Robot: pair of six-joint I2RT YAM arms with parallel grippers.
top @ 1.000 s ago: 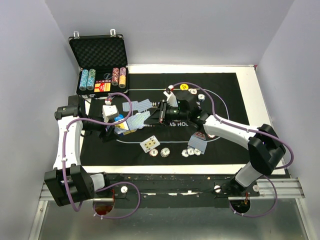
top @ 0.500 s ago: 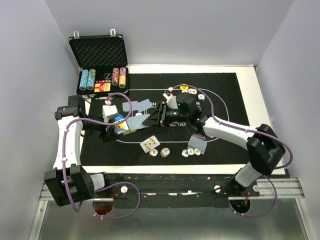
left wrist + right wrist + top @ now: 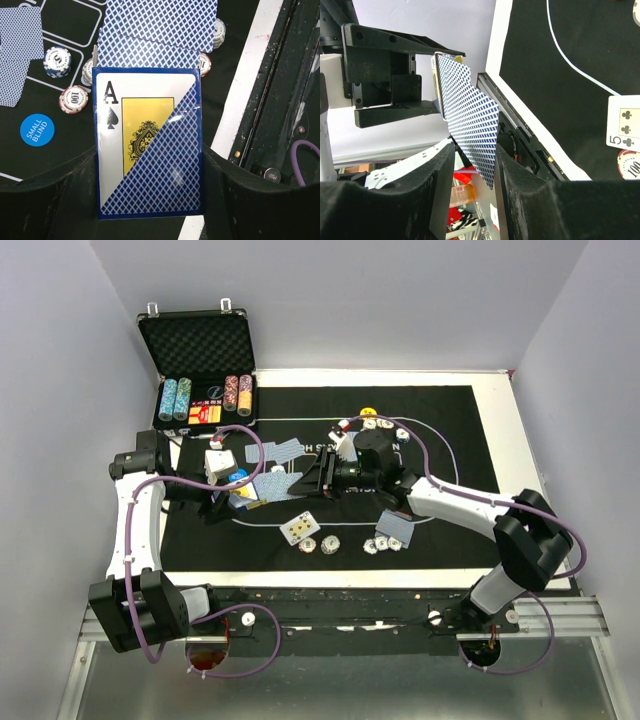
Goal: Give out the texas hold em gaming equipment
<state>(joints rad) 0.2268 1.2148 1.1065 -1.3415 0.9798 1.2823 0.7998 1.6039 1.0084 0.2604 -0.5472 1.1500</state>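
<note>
Right gripper (image 3: 472, 167) just shifted slightly toward black mat's near edge beside left gripper (image 3: 147, 160), jaws widening from near shut to partway apart. Blue-backed card (image 3: 470, 115) now sits between its fingers, not clearly pinched. Left gripper unchanged over mat's left part, clamped on pack of cards (image 3: 150, 125), ace of spades showing. Judgement: next card about to be drawn for dealing. Chips (image 3: 329, 543) already out near mat's near edge.
</note>
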